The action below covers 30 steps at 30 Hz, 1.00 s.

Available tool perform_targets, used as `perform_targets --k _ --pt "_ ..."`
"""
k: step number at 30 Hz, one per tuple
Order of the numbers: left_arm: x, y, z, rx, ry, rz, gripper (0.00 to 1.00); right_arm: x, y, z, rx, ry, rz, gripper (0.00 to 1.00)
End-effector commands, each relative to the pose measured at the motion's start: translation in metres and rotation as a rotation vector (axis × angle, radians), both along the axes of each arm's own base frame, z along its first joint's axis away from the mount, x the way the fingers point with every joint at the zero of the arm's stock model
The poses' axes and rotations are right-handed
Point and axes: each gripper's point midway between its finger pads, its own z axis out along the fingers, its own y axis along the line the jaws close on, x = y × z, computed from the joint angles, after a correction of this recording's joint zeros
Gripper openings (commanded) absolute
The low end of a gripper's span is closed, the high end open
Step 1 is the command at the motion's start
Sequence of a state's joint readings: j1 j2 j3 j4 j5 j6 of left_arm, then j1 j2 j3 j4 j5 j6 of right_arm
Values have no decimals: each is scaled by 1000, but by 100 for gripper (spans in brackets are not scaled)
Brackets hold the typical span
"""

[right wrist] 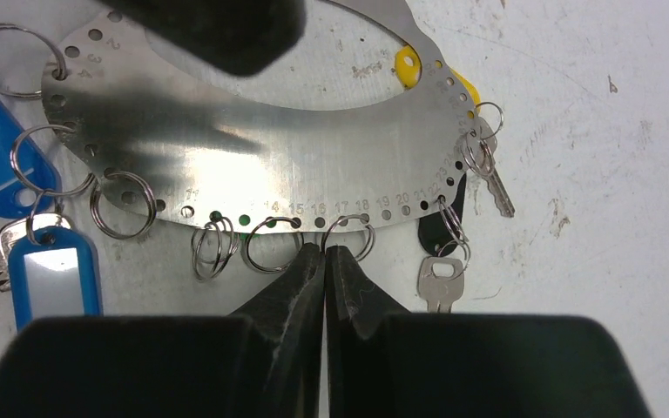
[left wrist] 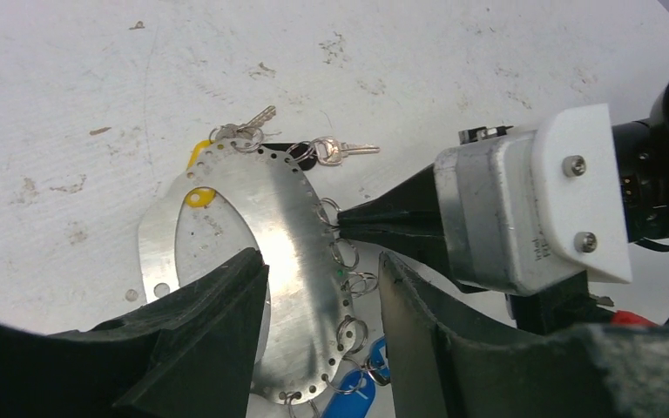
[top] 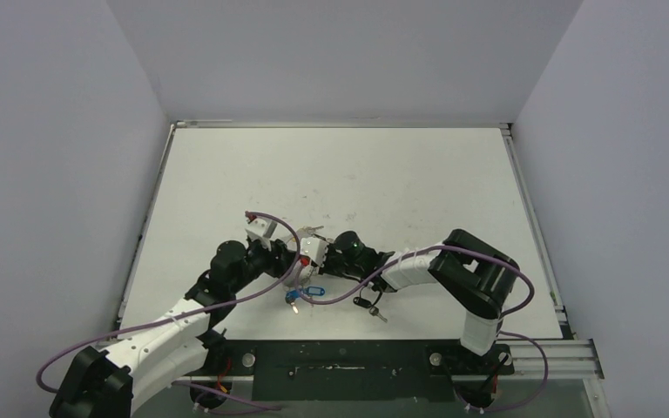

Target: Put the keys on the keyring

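The keyring here is a flat silver plate [right wrist: 253, 165] with numbered holes along its rim and small split rings in them. It lies on the table. Keys hang from it: a black-headed one [right wrist: 440, 280], a plain silver one [right wrist: 495, 190], two blue tags [right wrist: 52, 280] and a yellow tag [right wrist: 409, 63]. My right gripper [right wrist: 324, 250] is shut, its tips touching the rim between two empty rings [right wrist: 272, 244]. My left gripper [left wrist: 322, 257] is open and straddles the plate's band [left wrist: 300, 261], one finger [left wrist: 226, 305] over the cut-out and the other just outside the rim.
A loose black-headed key [top: 371, 307] lies on the white table [top: 418, 183] near the right arm's forearm. Purple cables [top: 270, 218] loop over both arms. Grey walls close in the table on three sides.
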State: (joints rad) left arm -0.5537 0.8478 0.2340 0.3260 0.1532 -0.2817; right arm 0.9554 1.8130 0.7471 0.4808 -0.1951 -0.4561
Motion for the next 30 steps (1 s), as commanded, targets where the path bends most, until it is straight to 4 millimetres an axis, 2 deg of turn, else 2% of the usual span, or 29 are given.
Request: perform_targets --k 1,4,8,12,15,18,25,27,30 --pt "6 8 2 -4 -2 71 47 4 0 22 81 -1 -34 2" --pt "7 12 0 -13 10 102 46 12 -2 29 113 5 -67 3" --pt "7 15 -4 -28 32 135 45 24 -4 39 167 30 -115 10" --pt "9 17 -8 -63 81 180 45 36 -9 50 221 89 -206 31" --pt "10 14 -11 -87 128 196 45 44 -13 61 261 149 -270 37" --pt "13 10 -17 -104 185 215 44 49 -20 77 327 157 -322 52" --pt "25 -11 -17 -125 295 199 43 59 -48 108 434 163 -450 73" --pt "29 -18 -15 -137 323 189 43 62 -56 113 468 200 -488 74" --pt "36 -27 -15 -154 359 182 42 61 -65 109 494 325 -544 75"
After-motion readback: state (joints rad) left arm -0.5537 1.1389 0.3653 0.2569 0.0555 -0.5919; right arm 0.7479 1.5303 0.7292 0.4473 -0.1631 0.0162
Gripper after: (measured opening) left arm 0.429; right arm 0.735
